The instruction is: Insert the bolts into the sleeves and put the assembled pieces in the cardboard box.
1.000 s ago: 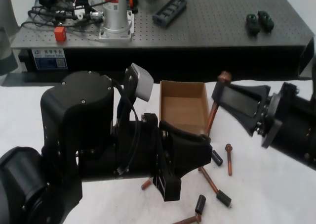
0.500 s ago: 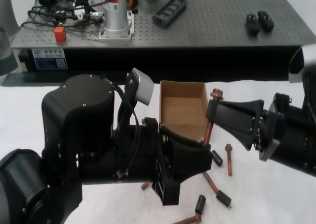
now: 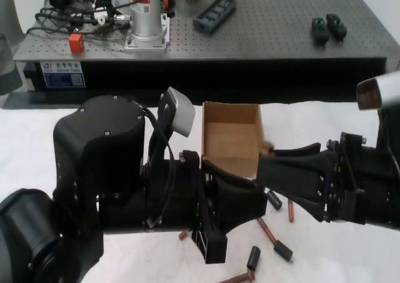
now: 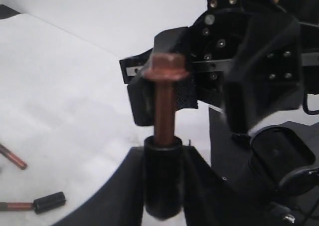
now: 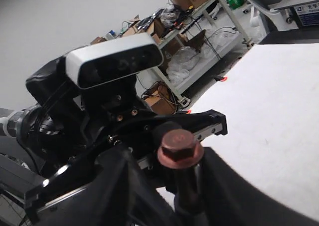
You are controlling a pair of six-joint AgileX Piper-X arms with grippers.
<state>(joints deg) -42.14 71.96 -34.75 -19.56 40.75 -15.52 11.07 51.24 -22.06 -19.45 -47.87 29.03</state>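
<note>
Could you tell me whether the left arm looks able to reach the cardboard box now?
Probably yes: the cardboard box stands open just beyond the left gripper, nothing between. The right gripper has already let go of the bolt in the sleeve.

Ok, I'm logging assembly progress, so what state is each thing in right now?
bolt, well into the sleeve, head and part of the shank out
sleeve, held in the left gripper
left gripper, shut on sleeve
right gripper, open beside the bolt, holding nothing
cardboard box, open, nothing seen inside
loose sleeve, lying free, ungripped
</note>
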